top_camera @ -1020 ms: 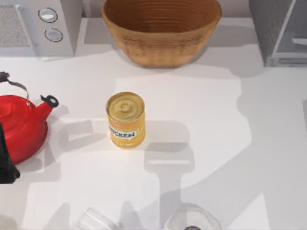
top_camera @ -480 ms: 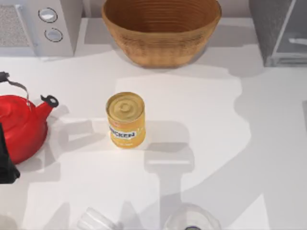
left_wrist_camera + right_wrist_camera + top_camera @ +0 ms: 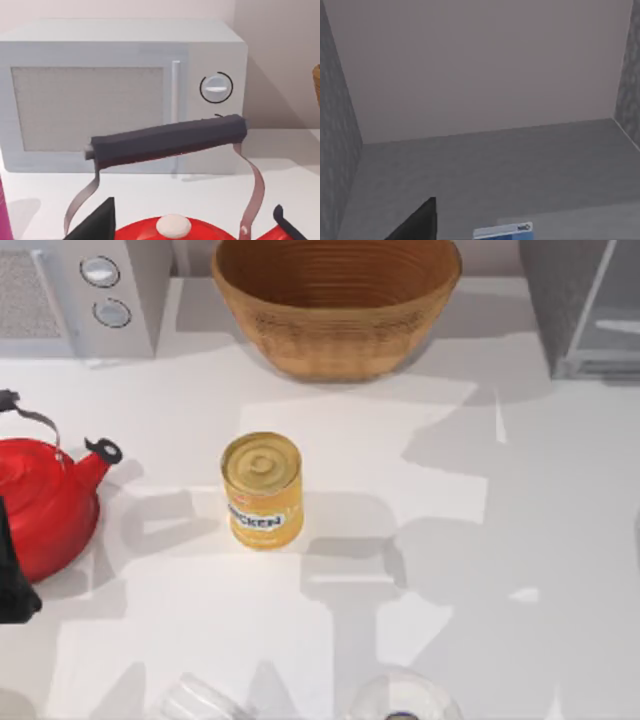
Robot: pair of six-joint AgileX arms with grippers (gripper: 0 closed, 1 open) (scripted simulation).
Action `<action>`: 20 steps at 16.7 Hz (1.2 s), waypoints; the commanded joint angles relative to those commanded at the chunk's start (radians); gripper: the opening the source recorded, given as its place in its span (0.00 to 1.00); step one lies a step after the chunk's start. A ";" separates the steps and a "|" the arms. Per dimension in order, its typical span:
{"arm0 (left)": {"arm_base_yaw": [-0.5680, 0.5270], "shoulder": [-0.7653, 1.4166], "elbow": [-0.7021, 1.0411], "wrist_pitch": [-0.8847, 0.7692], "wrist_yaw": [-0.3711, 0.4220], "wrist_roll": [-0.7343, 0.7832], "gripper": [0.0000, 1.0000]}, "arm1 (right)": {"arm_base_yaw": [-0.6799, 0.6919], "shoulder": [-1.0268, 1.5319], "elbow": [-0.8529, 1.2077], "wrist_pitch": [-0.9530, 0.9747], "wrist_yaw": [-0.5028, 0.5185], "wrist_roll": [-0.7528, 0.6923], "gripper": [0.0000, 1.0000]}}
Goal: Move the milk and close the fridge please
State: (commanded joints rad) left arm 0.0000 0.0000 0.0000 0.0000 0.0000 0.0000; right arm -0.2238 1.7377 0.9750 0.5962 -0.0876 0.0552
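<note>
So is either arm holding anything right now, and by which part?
It cannot be told. The right wrist view looks into the fridge with the milk's blue top just to the right of one black finger; no hold shows.

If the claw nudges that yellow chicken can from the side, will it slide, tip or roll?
The chicken can stands upright on its flat base on the table, so a low push would probably slide it. It looks taller than wide, so a push near the lid might tip it. Once on its round side, it would likely roll, perhaps toward the red kettle.
</note>
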 joint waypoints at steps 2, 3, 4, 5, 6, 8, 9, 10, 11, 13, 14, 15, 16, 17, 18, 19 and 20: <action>0.000 0.000 0.000 0.000 0.000 0.000 1.00 | 0.003 -0.192 -0.108 -0.091 0.019 0.018 1.00; 0.000 0.000 0.000 0.000 0.000 0.000 1.00 | 0.007 -0.295 -0.167 -0.138 0.028 0.025 1.00; 0.000 0.000 0.000 0.000 0.000 0.000 1.00 | 0.013 -0.401 -0.227 -0.185 0.037 0.032 1.00; 0.000 0.000 0.000 0.000 0.000 0.000 1.00 | 0.021 -0.510 -0.288 -0.230 0.045 0.037 1.00; 0.000 0.000 0.000 0.000 0.000 0.000 1.00 | 0.030 -0.621 -0.351 -0.275 0.052 0.041 1.00; 0.000 0.000 0.000 0.000 0.000 0.000 1.00 | 0.055 -0.845 -0.475 -0.358 0.065 0.041 1.00; 0.000 0.000 0.000 0.000 0.000 0.000 1.00 | 0.069 -0.955 -0.535 -0.396 0.070 0.039 1.00; 0.000 0.000 0.000 0.000 0.000 0.000 1.00 | 0.085 -1.062 -0.593 -0.431 0.074 0.034 1.00; 0.000 0.000 0.000 0.000 0.000 0.000 1.00 | 0.102 -1.166 -0.649 -0.463 0.077 0.027 1.00; 0.000 0.000 0.000 0.000 0.000 0.000 1.00 | 0.136 -1.355 -0.750 -0.515 0.083 0.009 1.00; 0.000 0.000 0.000 0.000 0.000 0.000 1.00 | 0.152 -1.439 -0.796 -0.536 0.085 -0.001 1.00; 0.000 0.000 0.000 0.000 0.000 0.000 1.00 | 0.167 -1.513 -0.838 -0.553 0.086 -0.010 1.00; 0.000 0.000 0.000 0.000 0.000 0.000 1.00 | 0.181 -1.577 -0.875 -0.567 0.087 -0.020 1.00; 0.000 0.000 0.000 0.000 0.000 0.000 1.00 | 0.194 -1.630 -0.907 -0.577 0.088 -0.030 1.00; 0.000 0.000 0.000 0.000 0.000 0.000 1.00 | 0.205 -1.673 -0.934 -0.585 0.088 -0.038 1.00; 0.000 0.000 0.000 0.000 0.000 0.000 1.00 | 0.214 -1.705 -0.954 -0.591 0.088 -0.046 1.00; 0.000 0.000 0.000 0.000 0.000 0.000 1.00 | 0.220 -1.727 -0.968 -0.594 0.088 -0.052 1.00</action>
State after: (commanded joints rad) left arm 0.0000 0.0000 0.0000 0.0000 0.0000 0.0000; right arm -0.0036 0.0110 0.0068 0.0019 0.0002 0.0033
